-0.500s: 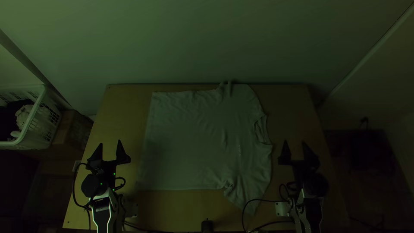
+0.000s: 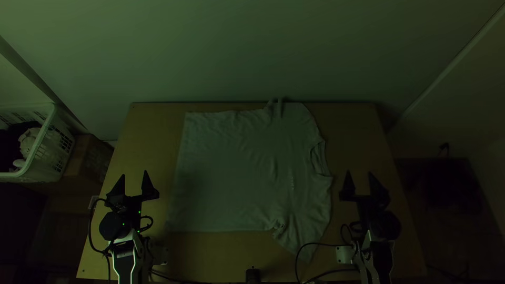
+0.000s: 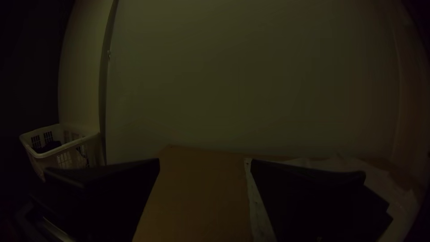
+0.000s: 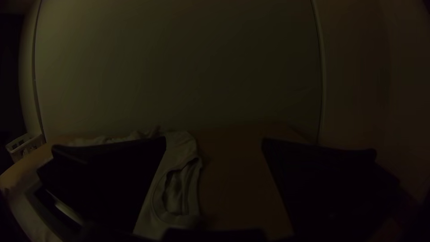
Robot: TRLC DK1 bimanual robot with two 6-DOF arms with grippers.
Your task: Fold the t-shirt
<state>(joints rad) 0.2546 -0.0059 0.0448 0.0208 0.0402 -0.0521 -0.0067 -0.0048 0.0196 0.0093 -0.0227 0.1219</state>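
Evidently, in the top view, the t-shirt [image 2: 236, 168] lies spread across the table [image 2: 363, 121], hem [image 2: 182, 168] towards the left edge, collar [image 2: 312, 162] towards the right, far sleeve [image 2: 294, 111] rucked at the far edge, near sleeve [image 2: 302, 239] bunched at its root. Left gripper [image 2: 134, 173] and right gripper [image 2: 359, 172] stand off either end of the cloth, both empty. To start well, I'd smooth that bunch, then pinch the near hem corner and near sleeve together and carry them low and evenly towards the far edge; uneven pulling would probably skew the fold. In the left wrist view, the fingers [image 3: 313, 192] are wide apart, gripping nothing. In the right wrist view, the fingers [image 4: 322, 183] are likewise well parted, no cloth clamped.
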